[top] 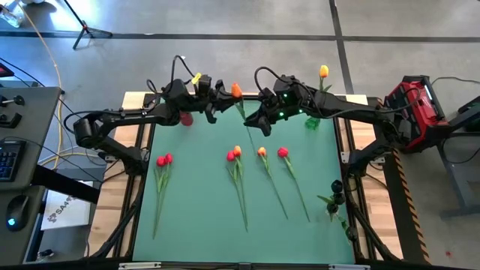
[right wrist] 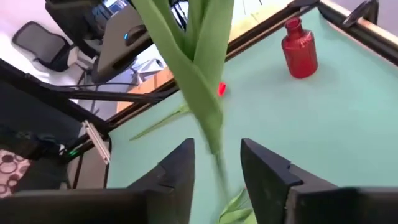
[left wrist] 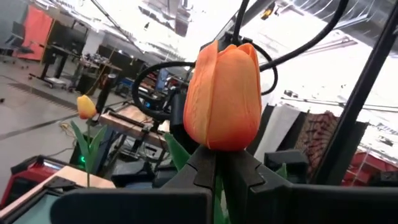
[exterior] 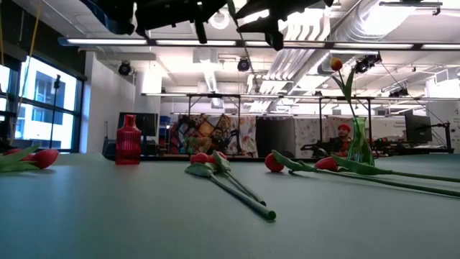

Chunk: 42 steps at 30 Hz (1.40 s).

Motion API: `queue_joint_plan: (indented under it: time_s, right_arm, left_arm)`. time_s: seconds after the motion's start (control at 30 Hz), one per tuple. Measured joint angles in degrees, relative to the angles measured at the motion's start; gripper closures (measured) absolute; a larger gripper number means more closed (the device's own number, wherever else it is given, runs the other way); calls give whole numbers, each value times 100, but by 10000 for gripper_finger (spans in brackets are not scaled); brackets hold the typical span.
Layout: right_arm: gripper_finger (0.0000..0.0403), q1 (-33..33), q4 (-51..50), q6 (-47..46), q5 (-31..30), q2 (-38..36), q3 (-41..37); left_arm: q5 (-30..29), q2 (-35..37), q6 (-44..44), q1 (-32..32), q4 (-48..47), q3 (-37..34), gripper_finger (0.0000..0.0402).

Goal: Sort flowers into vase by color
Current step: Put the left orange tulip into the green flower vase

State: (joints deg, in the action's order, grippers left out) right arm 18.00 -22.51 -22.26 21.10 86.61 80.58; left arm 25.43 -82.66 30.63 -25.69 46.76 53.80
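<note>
While left gripper (top: 225, 96) jaws clamp the orange tulip (left wrist: 222, 96) below its head, high over the surface's far edge, right gripper (right wrist: 217, 165) jaws sit half-open around stem w/o contact; close squarely before left lets go.

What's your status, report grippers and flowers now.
Left gripper shut on orange tulip, held above table. Right gripper open around its stem, not clamped. Red vase and green vase unobstructed.

The orange tulip's stem (right wrist: 217, 168) blurs between the fingers; contact perhaps unclear.
</note>
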Motion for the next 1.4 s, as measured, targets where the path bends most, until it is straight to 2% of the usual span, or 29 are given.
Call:
queue_joint_plan:
  time_s: [0.33, 0.5, 0.63, 0.87, 1.0, 1.13, 1.4]
  right_arm:
    - [358, -2, 354, -217, -88, 0, 0]
    - [371, 0, 393, -200, -122, 0, 0]
    - [351, 2, 418, -80, -148, 0, 0]
    - [271, 2, 602, 31, -159, 0, 0]
    - [256, 2, 769, 74, -157, 0, 0]
    - [283, 2, 788, 151, -136, 0, 0]
    - [388, 2, 810, 177, -106, 0, 0]
  left_arm:
    - [247, -6, 62, -24, -54, 3, 401]
    - [245, -4, 62, -24, -50, 3, 401]
    - [267, -4, -28, -22, -52, 3, 401]
    - [330, -6, -87, -22, -54, 3, 401]
    - [330, -6, -206, -22, -54, 3, 401]
    - [321, -6, -223, -22, -56, 1, 401]
    - [232, -6, -238, -20, -62, -2, 394]
